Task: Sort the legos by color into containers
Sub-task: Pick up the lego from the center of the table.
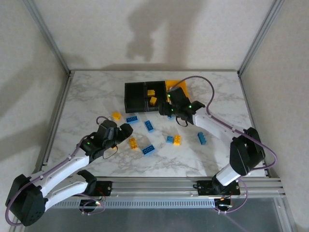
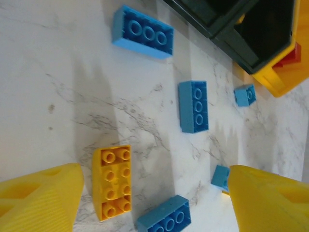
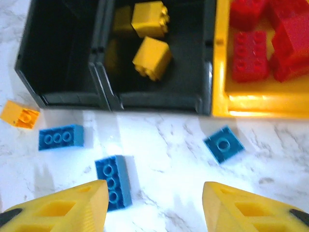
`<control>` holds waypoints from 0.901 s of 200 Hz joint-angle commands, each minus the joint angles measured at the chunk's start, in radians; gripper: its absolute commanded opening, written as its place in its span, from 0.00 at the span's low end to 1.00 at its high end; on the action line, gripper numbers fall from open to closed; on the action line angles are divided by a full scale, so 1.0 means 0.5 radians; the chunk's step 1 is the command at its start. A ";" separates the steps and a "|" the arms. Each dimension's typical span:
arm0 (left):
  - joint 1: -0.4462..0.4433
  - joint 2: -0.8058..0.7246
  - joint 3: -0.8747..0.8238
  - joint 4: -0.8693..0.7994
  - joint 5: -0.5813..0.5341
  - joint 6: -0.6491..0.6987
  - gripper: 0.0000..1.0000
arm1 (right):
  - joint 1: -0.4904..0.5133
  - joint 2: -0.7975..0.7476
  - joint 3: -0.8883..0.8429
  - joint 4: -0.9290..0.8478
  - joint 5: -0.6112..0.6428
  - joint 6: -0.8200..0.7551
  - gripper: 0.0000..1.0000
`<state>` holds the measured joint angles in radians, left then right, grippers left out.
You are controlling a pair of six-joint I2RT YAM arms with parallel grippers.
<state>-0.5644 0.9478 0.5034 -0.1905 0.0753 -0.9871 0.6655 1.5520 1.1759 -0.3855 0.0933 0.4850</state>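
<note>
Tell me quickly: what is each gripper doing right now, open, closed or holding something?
Left gripper: open, holding nothing; a yellow brick lies below it.
Right gripper: open, holding nothing.

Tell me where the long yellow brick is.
In the left wrist view, the long yellow brick lies on the table between the fingers of the left gripper, a blue brick beside it.

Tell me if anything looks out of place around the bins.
Nothing looks spilled or broken. Oddly, the red legos sit in the yellow-orange bin, while yellow legos lie tumbled at angles in the middle black bin.
</note>
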 commanded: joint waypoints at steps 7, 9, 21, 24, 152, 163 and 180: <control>-0.097 0.097 0.061 0.239 0.178 0.089 0.78 | -0.005 -0.186 -0.255 -0.031 0.077 0.088 0.56; -0.106 0.106 0.062 0.256 0.185 0.088 0.78 | -0.008 -0.195 -0.274 -0.036 0.080 0.095 0.56; -0.153 0.163 0.064 0.327 0.208 0.088 0.78 | -0.021 -0.245 -0.378 -0.046 0.086 0.128 0.57; -0.167 0.176 0.067 0.336 0.208 0.087 0.78 | -0.024 -0.253 -0.406 -0.045 0.089 0.139 0.57; -0.357 0.513 0.131 0.517 0.214 0.065 0.79 | -0.033 -0.181 -0.883 0.171 -0.033 0.406 0.56; -0.356 0.510 0.124 0.513 0.211 0.061 0.78 | -0.033 -0.158 -0.882 0.182 -0.033 0.404 0.57; -0.356 0.504 0.116 0.510 0.202 0.059 0.78 | -0.033 -0.116 -0.876 0.183 -0.022 0.403 0.55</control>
<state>-0.7345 1.1999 0.5369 0.0525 0.1867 -0.9615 0.6540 1.4643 0.7456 -0.3130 0.0849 0.6704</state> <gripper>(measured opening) 0.786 0.561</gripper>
